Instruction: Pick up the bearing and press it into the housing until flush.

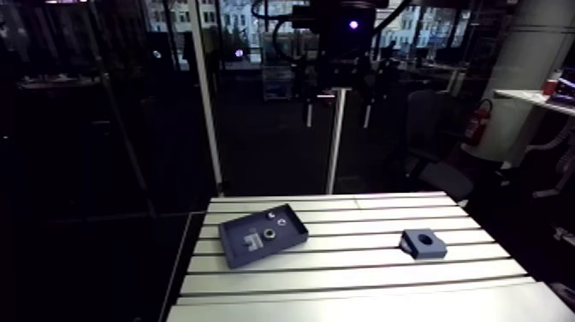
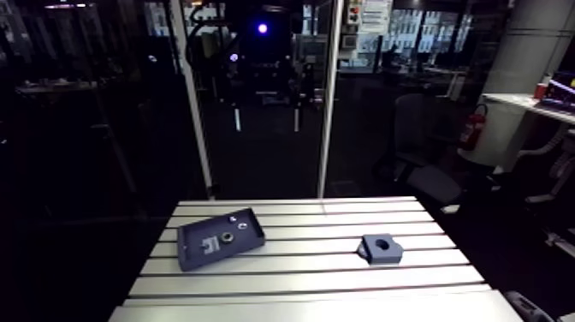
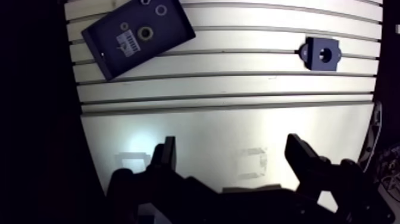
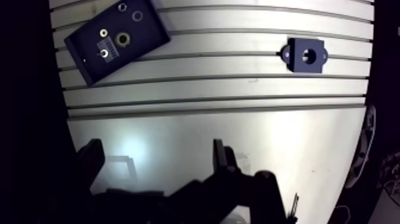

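1. The gripper (image 3: 231, 143) has its two fingers (image 3: 303, 158) spread wide apart, and they hold nothing.
2. Under them is the smooth part of the table (image 3: 238, 119).
3. The bearing (image 3: 144, 33), a small ring, is far ahead of the fingers and off to one side. It lies inside a dark tray (image 3: 175, 27).
4. The housing (image 3: 322, 53), a dark block with a round hole, sits on the table's grooved part, far ahead on the other side, well apart from the tray.
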Controlling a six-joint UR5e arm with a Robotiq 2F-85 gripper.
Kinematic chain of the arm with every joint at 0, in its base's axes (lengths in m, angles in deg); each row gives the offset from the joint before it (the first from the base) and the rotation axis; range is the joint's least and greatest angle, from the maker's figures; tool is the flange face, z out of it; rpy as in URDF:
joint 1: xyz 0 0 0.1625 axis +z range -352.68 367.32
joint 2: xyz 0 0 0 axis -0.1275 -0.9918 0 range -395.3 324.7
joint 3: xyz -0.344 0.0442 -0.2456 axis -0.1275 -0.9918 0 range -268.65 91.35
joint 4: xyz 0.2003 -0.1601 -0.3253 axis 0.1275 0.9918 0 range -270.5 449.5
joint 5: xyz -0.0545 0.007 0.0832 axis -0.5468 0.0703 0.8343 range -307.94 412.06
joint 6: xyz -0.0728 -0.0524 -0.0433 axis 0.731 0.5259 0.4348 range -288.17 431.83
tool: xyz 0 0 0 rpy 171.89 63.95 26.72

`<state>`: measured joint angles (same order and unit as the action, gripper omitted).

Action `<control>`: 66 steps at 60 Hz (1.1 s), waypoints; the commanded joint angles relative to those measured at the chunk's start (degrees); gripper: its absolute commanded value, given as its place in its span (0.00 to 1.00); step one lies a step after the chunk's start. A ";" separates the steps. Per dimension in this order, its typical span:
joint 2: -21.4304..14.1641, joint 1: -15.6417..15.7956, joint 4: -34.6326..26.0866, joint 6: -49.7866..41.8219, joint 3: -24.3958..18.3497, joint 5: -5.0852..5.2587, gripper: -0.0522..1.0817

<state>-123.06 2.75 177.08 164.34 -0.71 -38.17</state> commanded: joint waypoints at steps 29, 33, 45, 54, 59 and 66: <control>-7.03 0.79 -4.04 3.16 6.67 -3.07 0.05; -6.95 0.79 -3.96 3.16 6.76 -3.07 0.05; -6.27 0.79 -3.62 3.41 6.26 -3.15 0.05; -4.91 1.10 -1.34 6.63 6.23 -2.99 0.05; -3.77 1.96 0.42 7.63 6.32 -2.48 0.05; -2.26 2.62 3.14 7.81 6.32 -2.27 0.05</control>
<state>-127.73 4.22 176.20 170.67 5.60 -40.95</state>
